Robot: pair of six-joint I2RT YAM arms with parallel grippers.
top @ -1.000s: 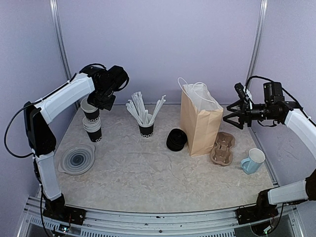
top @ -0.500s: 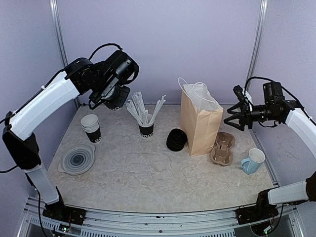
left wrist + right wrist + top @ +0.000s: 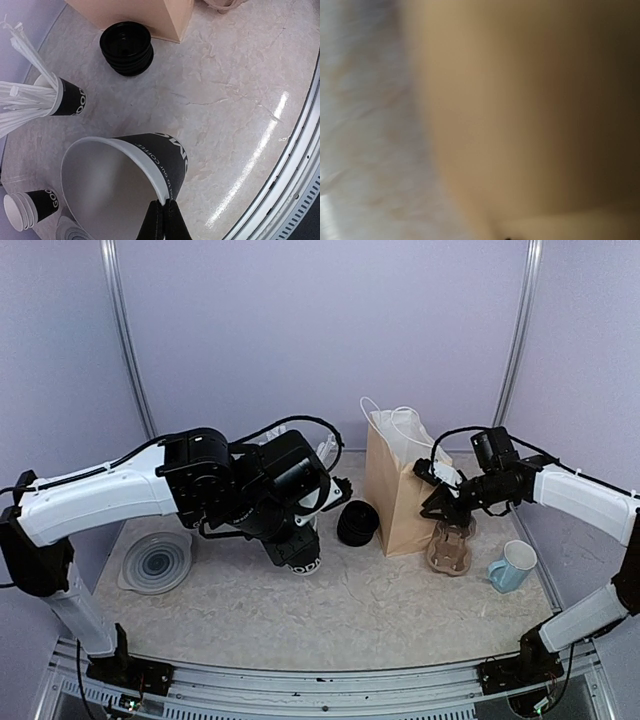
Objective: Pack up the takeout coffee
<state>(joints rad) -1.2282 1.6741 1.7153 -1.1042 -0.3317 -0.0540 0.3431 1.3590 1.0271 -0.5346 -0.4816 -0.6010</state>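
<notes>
Top high; left wrist down, shares bag [image 3: 405, 495]; right wrist close, blurred.

We see a plain tan paper bag [image 3: 405, 495] on a mottled beige table [image 3: 400, 610]. Just left of the bag sits a glossy black stack of lids [image 3: 357, 523]; right of it, a brown pulp carrier [image 3: 450, 545] and a pale blue mug [image 3: 512, 567]. The paper cup [image 3: 125, 180] is black with white lettering, grey-white inside. Far left of the bag, a grey plate [image 3: 155, 563] bears dark rings.

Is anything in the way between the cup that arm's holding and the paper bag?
Yes: a stack of black lids sits on the table between the cup in the left gripper and the bag.
</notes>
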